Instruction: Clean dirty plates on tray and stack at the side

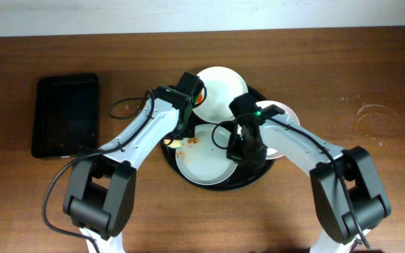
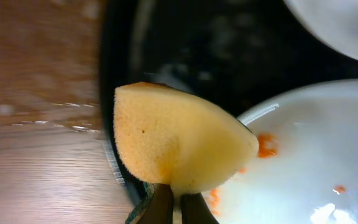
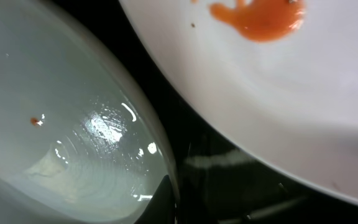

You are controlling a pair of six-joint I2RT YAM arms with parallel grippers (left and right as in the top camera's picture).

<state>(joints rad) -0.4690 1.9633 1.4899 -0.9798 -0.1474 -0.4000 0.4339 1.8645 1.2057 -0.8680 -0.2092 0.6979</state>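
Sponge (image 2: 179, 146), yellow, sat pinched in the closed left gripper (image 2: 174, 204) over the near plate's (image 1: 201, 163) orange-smeared rim. Right gripper (image 1: 248, 149) was closed at that plate's right edge; grip on it unclear. All three dirty plates (image 1: 220, 88) lay on the round black tray (image 1: 257, 180).

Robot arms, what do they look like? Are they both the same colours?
Yes, they match. The left arm and right arm have smooth white tube-like segments joined by chunky black rounded joints. Thin black cables loop off them. The left end effector and right end effector are black, and a small green light glows near the right wrist.
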